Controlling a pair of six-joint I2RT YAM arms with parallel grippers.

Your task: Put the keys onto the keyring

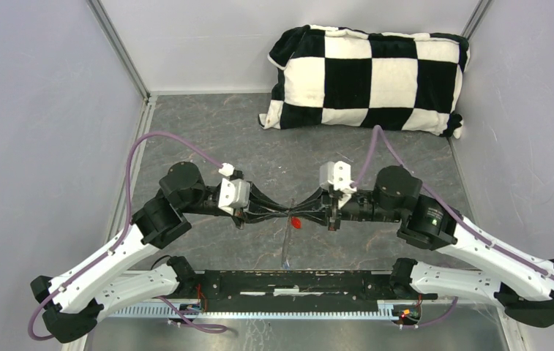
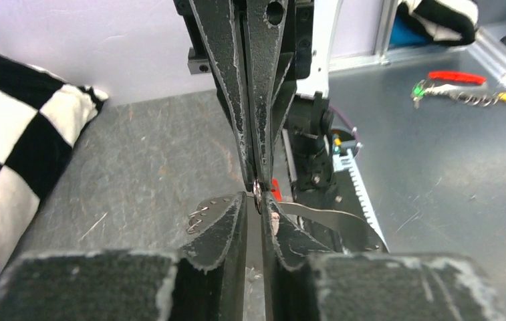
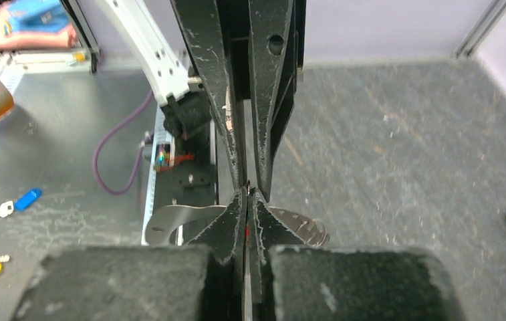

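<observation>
A floppy grey oval band edged with fine silvery beaded chain, the keyring [image 2: 330, 219], is held up in the air over the middle of the table, between the tips of two grippers that meet nose to nose. Its long axis runs near to far, across the line of the arms. One short curl with chain loops reaches the far side, and a longer, smooth, drooping strip reaches the near side. From above, that strip shows only as a thin line pointing at the near edge. A tiny key with a red plastic head [image 1: 297, 222] sits just right of the meeting point. From the right wrist it shows as a thin red sliver, edge-on. Its metal shaft is hidden, so which way it points cannot be told. The right gripper [image 3: 246, 194] is clamped fully closed at a small metal ring, with this red head outside its black, scuffed, tapering fingers. The small silvery metal ring [image 2: 257, 189] shows right at its tips. The left gripper [image 2: 255, 197] has its jaws a narrow slit apart, with the band passing its tips. Whether they touch the band cannot be made out. A key with a blue plastic head [image 3: 16, 202] lies flat on the scratched bare metal shelf [image 3: 69, 221] at the near left, blue head to the right, well apart from the grippers. The table [image 1: 244, 131] is dark grey with a marbled stone pattern. A soft black-and-white chequered pillow [image 1: 369, 77] rests at the far right.
</observation>
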